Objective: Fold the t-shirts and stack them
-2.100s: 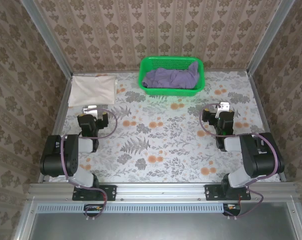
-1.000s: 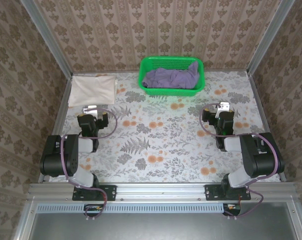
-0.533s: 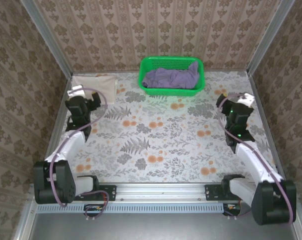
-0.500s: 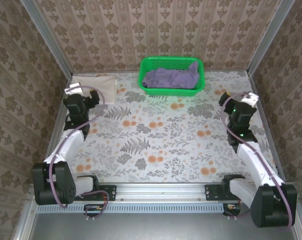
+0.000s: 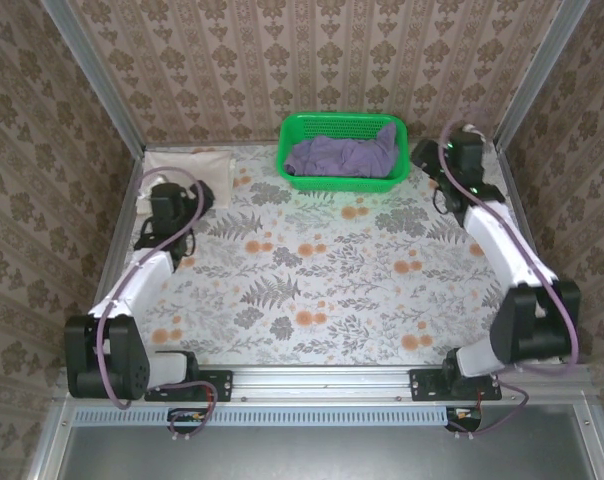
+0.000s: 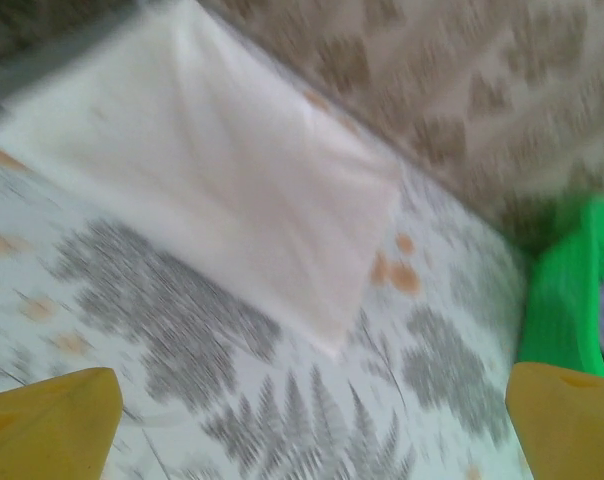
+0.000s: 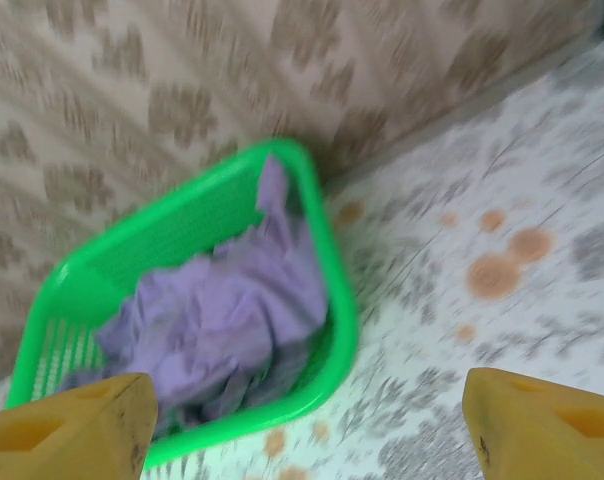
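L gripper (image 6: 302,430): jaws wide apart, empty, hovering near cream t-shirt (image 6: 212,190), which lies folded flat in far-left corner. R gripper (image 7: 302,430): spread, empty, beside green basket (image 7: 337,340) at far wall; purple t-shirt (image 7: 222,320) crumpled inside. Step (est.): reaching for purple. Next: dip in, pinch cloth, lift out.

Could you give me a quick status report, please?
Left gripper open by folded cream shirt. Right gripper open near green basket. Purple shirt crumpled inside basket. Nothing blocking.
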Motion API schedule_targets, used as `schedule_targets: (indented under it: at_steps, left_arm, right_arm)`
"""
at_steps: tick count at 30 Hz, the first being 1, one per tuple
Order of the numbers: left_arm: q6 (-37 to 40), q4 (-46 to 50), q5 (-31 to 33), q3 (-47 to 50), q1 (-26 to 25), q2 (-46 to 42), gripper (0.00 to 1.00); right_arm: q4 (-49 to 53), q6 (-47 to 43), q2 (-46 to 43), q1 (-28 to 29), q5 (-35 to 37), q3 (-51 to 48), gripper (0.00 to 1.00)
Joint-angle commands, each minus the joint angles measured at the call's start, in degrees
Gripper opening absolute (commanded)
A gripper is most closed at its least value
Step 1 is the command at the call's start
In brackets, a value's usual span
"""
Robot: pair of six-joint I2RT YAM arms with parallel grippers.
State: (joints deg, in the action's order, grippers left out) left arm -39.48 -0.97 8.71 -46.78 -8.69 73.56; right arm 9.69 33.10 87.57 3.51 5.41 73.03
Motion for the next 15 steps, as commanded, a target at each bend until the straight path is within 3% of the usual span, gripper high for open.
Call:
schedule_targets:
  at_steps: [1, 8, 15]
  left_arm:
    - [-0.22, 8.58, 1.22, -3.71, -7.38, 1.41, 1.0]
    - [6.93, 20.25, -0.34, -6.57, -19.47, 2.05, 1.0]
    - [11.45, 28.23, -1.32, -7.02, -24.09, -2.0, 1.0]
  right_arm:
    - [11.94, 0.23, 9.52, 3.74, -2.69, 9.01, 0.81]
    - [29.74, -1.58, 36.32, 7.74, -1.29, 40.09, 0.83]
    - [38.97, -3.54, 57.78, 8.16, -1.05, 68.93, 0.93]
